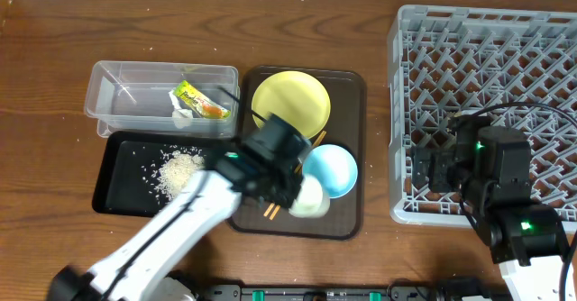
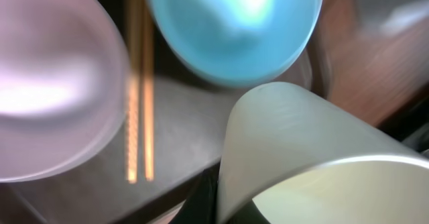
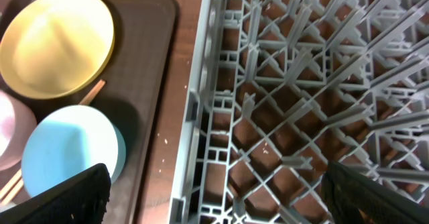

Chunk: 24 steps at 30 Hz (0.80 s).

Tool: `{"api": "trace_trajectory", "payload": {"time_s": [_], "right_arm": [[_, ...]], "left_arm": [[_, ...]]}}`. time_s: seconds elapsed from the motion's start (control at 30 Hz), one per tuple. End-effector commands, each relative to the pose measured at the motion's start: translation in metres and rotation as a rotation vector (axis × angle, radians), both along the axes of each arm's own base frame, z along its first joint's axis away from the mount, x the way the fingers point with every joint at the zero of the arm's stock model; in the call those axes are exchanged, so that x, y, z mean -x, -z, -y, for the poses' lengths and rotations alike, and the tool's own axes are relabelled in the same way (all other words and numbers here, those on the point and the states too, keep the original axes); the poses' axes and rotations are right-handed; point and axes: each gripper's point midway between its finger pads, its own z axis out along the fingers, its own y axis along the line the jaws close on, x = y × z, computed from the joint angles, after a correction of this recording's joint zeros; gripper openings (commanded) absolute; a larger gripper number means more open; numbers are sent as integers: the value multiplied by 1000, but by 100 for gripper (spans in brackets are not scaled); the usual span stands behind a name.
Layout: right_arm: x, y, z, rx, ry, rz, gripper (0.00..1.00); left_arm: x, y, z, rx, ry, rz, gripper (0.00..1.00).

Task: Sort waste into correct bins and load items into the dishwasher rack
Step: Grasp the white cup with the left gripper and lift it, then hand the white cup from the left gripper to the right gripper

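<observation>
The pale green cup (image 2: 301, 163) is pinched by the left gripper (image 1: 302, 193) at the near edge of the brown serving tray (image 1: 347, 94), just beside the light blue bowl (image 1: 331, 168) and the chopsticks (image 2: 139, 103). The right gripper (image 3: 228, 197) is held spread wide over the left wall of the dishwasher rack (image 1: 487, 49). The snack wrapper (image 1: 200, 101) is seen in the clear tub (image 1: 117, 76), the rice crumbs (image 1: 178, 170) in the black tray (image 1: 117, 193)

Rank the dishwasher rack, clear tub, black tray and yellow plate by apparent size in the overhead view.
Largest: dishwasher rack.
Next: clear tub and black tray, too alike to rank.
Smallest: yellow plate.
</observation>
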Motion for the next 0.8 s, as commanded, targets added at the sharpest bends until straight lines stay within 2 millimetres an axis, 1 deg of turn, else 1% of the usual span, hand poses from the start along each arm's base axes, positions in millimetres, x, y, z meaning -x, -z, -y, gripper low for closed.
{"api": "trace_trajectory", "payload": {"time_s": [0.0, 0.07, 0.1, 0.17, 0.23, 0.3, 0.37, 0.43, 0.5, 0.57, 0.67, 0.77], "right_arm": [[-7, -3, -4, -30, 0, 1, 99], [-9, 1, -19, -90, -59, -22, 99], [-8, 4, -35, -160, -124, -50, 99], [-6, 7, -54, -237, -212, -81, 99], [-3, 8, -74, -305, -326, -100, 99], [4, 4, -98, -388, -487, -102, 99], [14, -2, -118, -465, -652, -89, 99], [23, -7, -134, -539, -786, -79, 99], [26, -6, -143, -579, -857, -77, 99], [21, 1, -147, -586, -872, -84, 98], [8, 7, -151, -580, -886, -64, 98], [-2, 3, -160, -612, -946, -1, 98]], "left_arm": [[-35, -45, -5, 187, -124, 74, 7], [-60, -58, -14, 281, -233, 82, 7], [-76, -65, -20, 350, -302, 71, 7], [-92, -71, -22, 456, -343, 36, 7], [-100, -80, -15, 596, -324, -32, 7], [-99, -94, -1, 762, -225, -114, 7], [-95, -99, 7, 861, -152, -193, 7], [-92, -95, 11, 904, -131, -270, 7], [-91, -87, 14, 921, -123, -325, 7], [-91, -81, 15, 930, -124, -360, 6], [-88, -81, 17, 960, -103, -404, 6], [-86, -82, 18, 965, -90, -403, 6]]}}
